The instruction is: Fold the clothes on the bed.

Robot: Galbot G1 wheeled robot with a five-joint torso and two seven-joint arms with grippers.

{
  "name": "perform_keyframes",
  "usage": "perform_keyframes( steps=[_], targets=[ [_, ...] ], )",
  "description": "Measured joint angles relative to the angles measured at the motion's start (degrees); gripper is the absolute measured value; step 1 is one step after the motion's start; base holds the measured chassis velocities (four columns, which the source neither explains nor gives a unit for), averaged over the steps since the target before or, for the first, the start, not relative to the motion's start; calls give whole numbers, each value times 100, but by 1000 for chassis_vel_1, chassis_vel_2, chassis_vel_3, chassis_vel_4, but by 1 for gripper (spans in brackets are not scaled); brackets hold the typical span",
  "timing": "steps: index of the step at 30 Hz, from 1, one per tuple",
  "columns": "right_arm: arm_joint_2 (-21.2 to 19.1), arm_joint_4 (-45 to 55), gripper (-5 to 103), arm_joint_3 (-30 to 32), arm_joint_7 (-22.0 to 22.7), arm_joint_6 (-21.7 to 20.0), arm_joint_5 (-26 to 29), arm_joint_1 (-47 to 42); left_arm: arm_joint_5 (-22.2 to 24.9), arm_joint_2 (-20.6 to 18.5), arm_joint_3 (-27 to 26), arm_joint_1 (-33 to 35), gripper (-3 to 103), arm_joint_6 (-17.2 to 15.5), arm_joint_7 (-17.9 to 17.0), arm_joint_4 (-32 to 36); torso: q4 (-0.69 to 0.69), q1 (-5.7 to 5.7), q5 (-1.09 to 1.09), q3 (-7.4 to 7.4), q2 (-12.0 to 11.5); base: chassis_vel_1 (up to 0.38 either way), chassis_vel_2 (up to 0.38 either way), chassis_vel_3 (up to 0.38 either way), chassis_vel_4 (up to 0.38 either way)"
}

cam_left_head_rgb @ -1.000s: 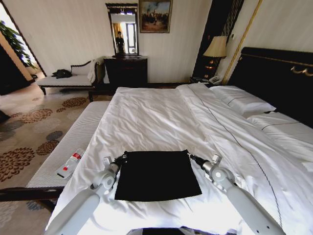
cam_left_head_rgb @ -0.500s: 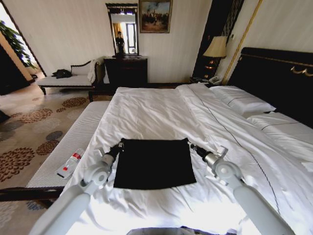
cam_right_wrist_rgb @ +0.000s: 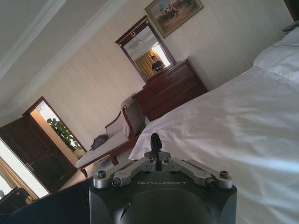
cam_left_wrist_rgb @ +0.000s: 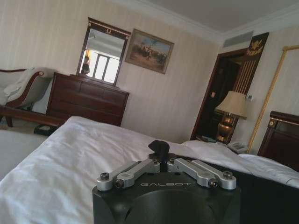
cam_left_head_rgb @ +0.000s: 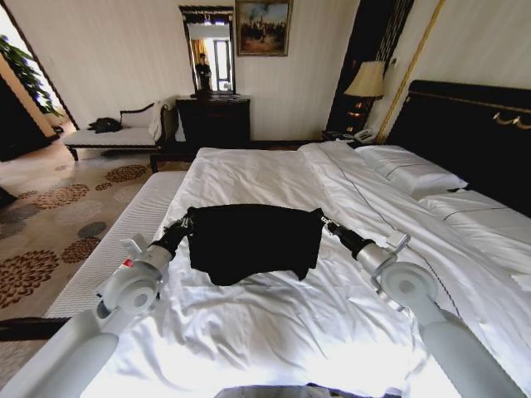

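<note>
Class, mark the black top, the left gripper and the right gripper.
black top [cam_left_head_rgb: 253, 240], head view, middle of the hanging cloth.
left gripper [cam_left_head_rgb: 187, 225], head view, at its fingertips.
right gripper [cam_left_head_rgb: 323, 222], head view, at its fingertips.

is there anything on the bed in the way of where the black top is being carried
Nothing visible. The left tool and right tool hold the black top by its corners above the bed; ahead lies just smooth white duvet.

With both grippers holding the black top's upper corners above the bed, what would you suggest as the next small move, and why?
Probably carry both corners a little further toward the headboard, then lower them. The left gripper and right gripper hold the black top raised, its lower edge hanging bunched over the white duvet, so it isn't yet lying flat.
</note>
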State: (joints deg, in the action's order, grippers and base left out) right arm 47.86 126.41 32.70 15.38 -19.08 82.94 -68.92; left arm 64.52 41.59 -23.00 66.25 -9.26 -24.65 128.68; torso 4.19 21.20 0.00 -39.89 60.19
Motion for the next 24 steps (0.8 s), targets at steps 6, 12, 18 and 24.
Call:
perform_keyframes(
  steps=[6, 12, 18, 24],
  targets=[
    [-56, 399, 0, 300, 254, -123, 135, -346, 43, -10, -226, 277, 2, 0, -64, 339, 0, 0, 0, 0, 0, 0, 0, 0, 0],
    [-48, 984, 0, 724, 713, -332, 369, -900, 167, -55, -775, 1040, 2, -31, -98, 837, 2, 0, 1, 0, 0, 0, 0, 0, 0],
    [-19, 1682, 0, 1278, 1330, -621, 1193, -1099, 367, 19, -1453, 1921, 2, -120, -145, 1371, 0, -1, 0, 1, 1, 0, 0, 0, 0],
    [-29, 1722, 0, 1274, 1662, -746, 1725, -857, 611, 30, -1481, 1900, 2, -187, -263, 1427, 0, -1, 0, 1, 1, 0, 0, 0, 0]
  ],
)
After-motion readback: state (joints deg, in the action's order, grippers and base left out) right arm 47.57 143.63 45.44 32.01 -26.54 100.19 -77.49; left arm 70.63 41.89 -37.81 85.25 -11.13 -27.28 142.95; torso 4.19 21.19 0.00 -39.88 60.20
